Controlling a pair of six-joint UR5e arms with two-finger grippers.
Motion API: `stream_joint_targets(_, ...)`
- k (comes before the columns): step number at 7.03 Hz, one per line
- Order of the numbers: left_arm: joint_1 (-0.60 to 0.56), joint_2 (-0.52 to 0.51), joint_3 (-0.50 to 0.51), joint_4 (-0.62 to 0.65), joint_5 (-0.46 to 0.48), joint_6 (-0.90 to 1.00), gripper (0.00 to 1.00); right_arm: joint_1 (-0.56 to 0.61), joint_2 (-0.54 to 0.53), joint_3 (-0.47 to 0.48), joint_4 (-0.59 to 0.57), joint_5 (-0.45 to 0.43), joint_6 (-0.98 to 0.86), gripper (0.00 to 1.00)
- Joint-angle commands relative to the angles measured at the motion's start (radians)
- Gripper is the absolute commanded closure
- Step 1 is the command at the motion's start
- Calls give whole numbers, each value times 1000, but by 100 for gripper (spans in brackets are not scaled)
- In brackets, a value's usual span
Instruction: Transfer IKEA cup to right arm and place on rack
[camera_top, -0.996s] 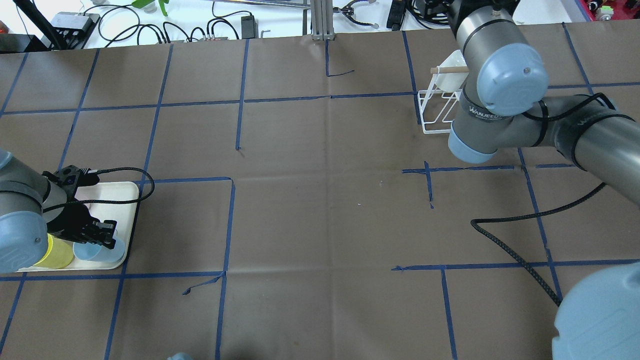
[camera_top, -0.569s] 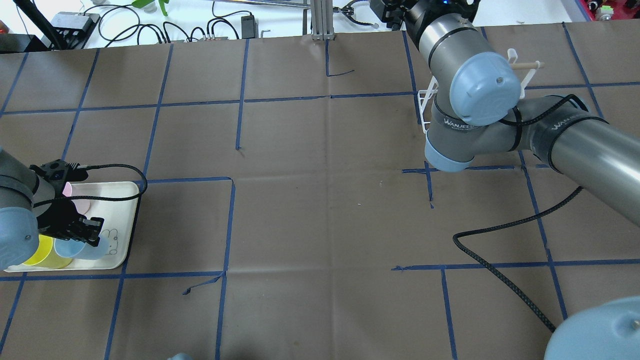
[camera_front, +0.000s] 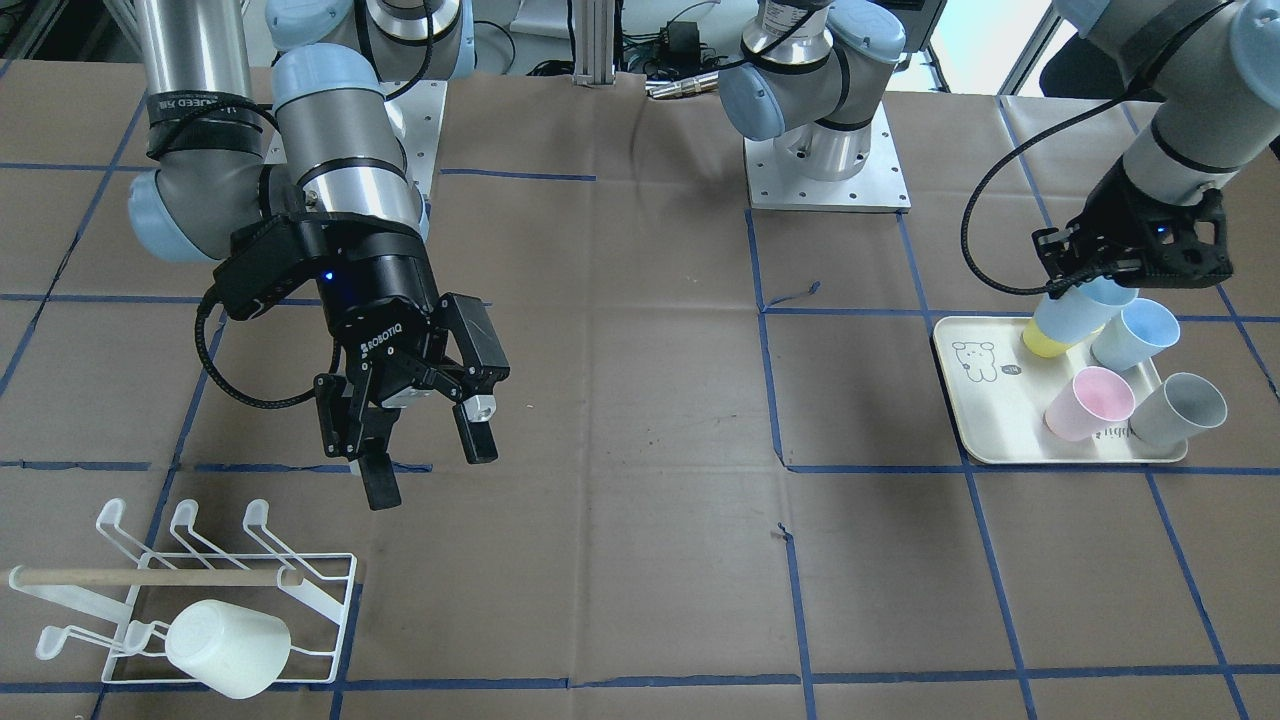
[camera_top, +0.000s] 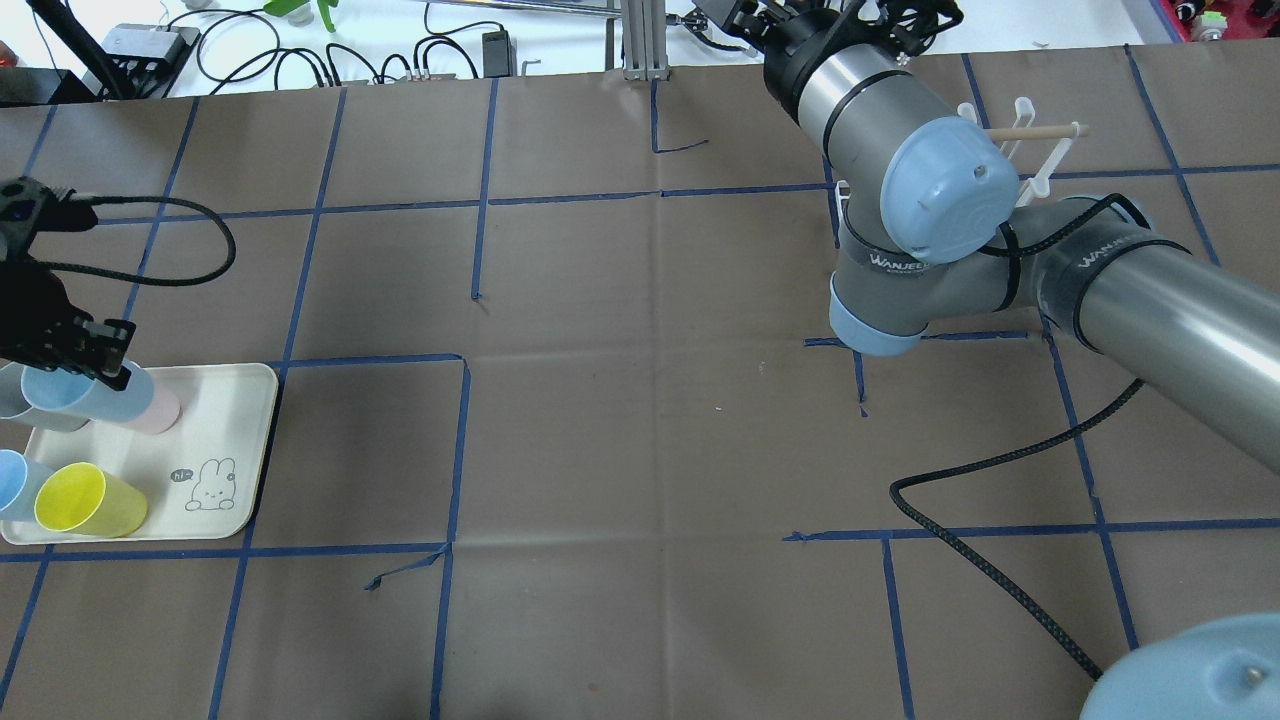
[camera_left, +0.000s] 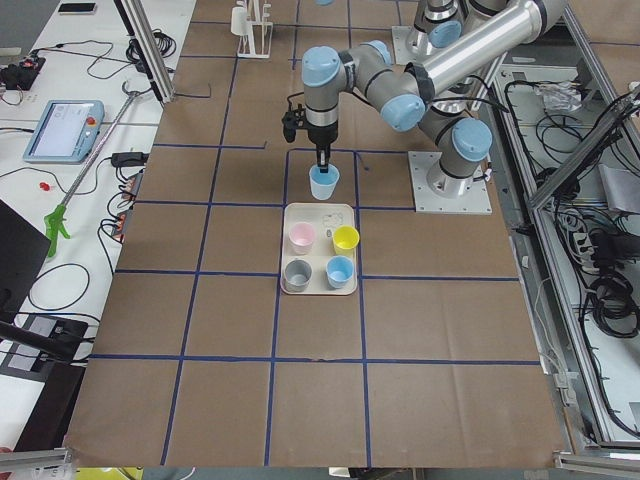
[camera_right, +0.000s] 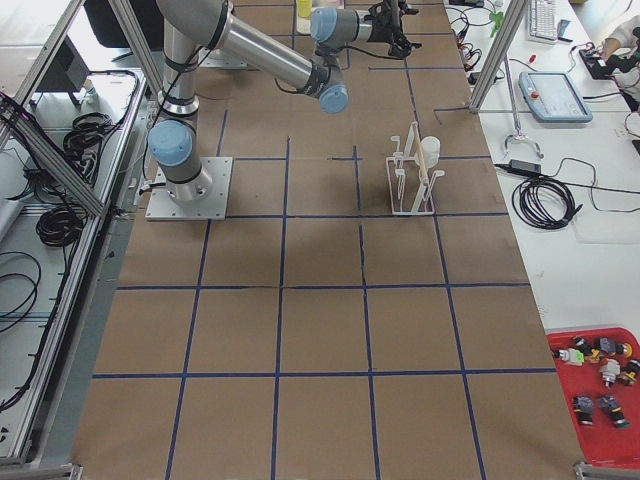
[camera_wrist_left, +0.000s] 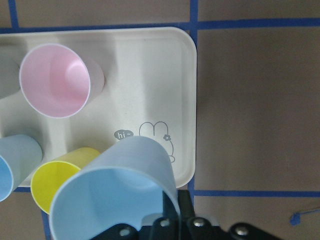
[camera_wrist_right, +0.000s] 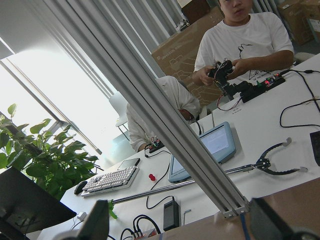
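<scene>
My left gripper (camera_front: 1085, 283) is shut on the rim of a light blue IKEA cup (camera_front: 1078, 316), which hangs tilted above the cream tray (camera_front: 985, 400). In the left wrist view the cup (camera_wrist_left: 115, 195) fills the lower left, its wall pinched between the fingers. The overhead view shows it (camera_top: 85, 392) over the tray's far end. My right arm's gripper (camera_front: 430, 465) stands open and empty above the table, a little toward the robot from the white wire rack (camera_front: 200, 590). The rack (camera_top: 1040, 150) is partly hidden by the right arm in the overhead view.
A white cup (camera_front: 225, 645) lies on the rack under the wooden dowel (camera_front: 150, 577). On the tray stand a yellow cup (camera_top: 85, 500), a pink cup (camera_front: 1088, 402), a grey cup (camera_front: 1180, 408) and another blue cup (camera_front: 1135, 335). A black cable (camera_top: 1000, 470) loops over the table.
The left gripper has lifted the blue cup off the tray and carried it toward the tray's far end. The right arm has swung left, away from the rack.
</scene>
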Motion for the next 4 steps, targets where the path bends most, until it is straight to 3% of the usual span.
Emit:
stream_joint_targets(1,-27,-130,238,-99,-5,-10,100,25,4,2,3,5,267,0)
stream_joint_targets(2,-53,-190,329,-118,-28,-8,100,40,25,2,3,14,390,0)
stream_joint_targets(4,-73,-270,385,-51,-148,4,100,50,50,3,3,48,489,0)
